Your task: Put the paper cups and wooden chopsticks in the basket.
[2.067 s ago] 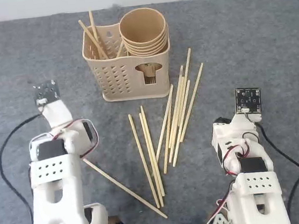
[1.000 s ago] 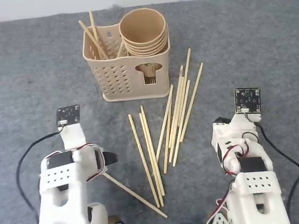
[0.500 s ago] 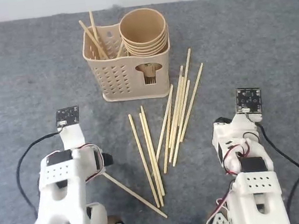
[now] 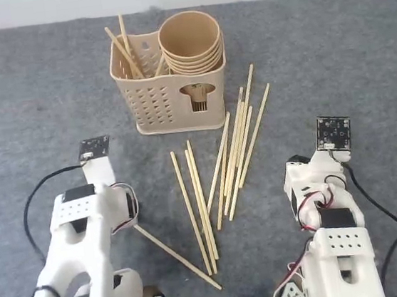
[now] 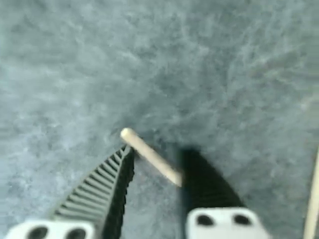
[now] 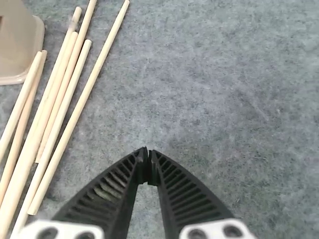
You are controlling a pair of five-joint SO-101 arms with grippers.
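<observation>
left pincer astride a stray stick; right pincer closed.
left gripper (image 5: 159, 159) stands parted around one end of a lone pale wooden chopstick (image 5: 150, 157) on the grey felt mat (image 4: 317, 56). right gripper (image 6: 148, 167) is pinched together, empty, beside a fan of loose wooden chopsticks (image 4: 236, 151) lying between arms and the beige perforated plastic basket (image 4: 165, 106). the basket holds stacked tan paper cups (image 4: 189, 38) and leaning sticks (image 4: 126, 45).

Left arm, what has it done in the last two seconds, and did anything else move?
The left arm swung rightward and came over the left end of the lone chopstick, which now lies between its open fingers, not gripped. The right arm, basket, cups and other chopsticks stayed put.
</observation>
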